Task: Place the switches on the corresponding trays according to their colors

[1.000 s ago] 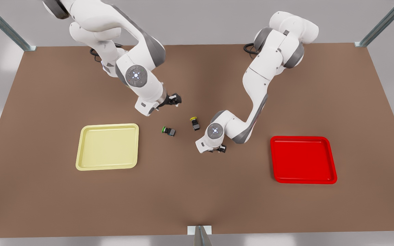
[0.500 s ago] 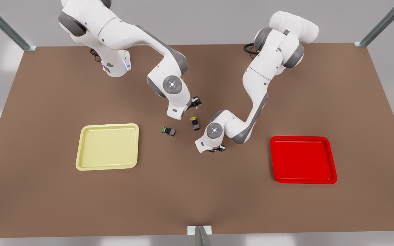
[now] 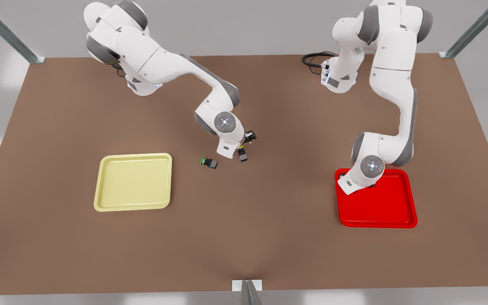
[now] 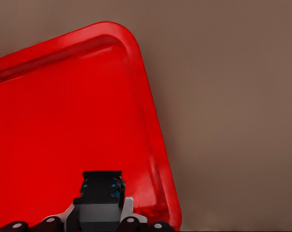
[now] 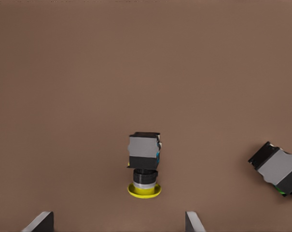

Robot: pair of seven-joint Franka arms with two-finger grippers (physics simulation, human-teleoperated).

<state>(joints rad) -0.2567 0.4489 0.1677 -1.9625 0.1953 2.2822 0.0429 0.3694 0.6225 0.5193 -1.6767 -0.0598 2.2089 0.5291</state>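
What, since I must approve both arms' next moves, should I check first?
1. Left gripper over the red tray: ok.
2. Held switch has a red cap: cannot tell, cap hidden.
3. Right gripper open: ok.
4. Right gripper lined up over the yellow switch: not yet, it lies ahead of the fingers and off their midline.
5. Green switch apart from the yellow switch: ok.

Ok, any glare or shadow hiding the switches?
Front view: even light, soft shadows. Right wrist view: yellow switch unshadowed near the open right gripper. Left wrist view: gloss on the red tray rim; the left gripper holds a switch, cap hidden.
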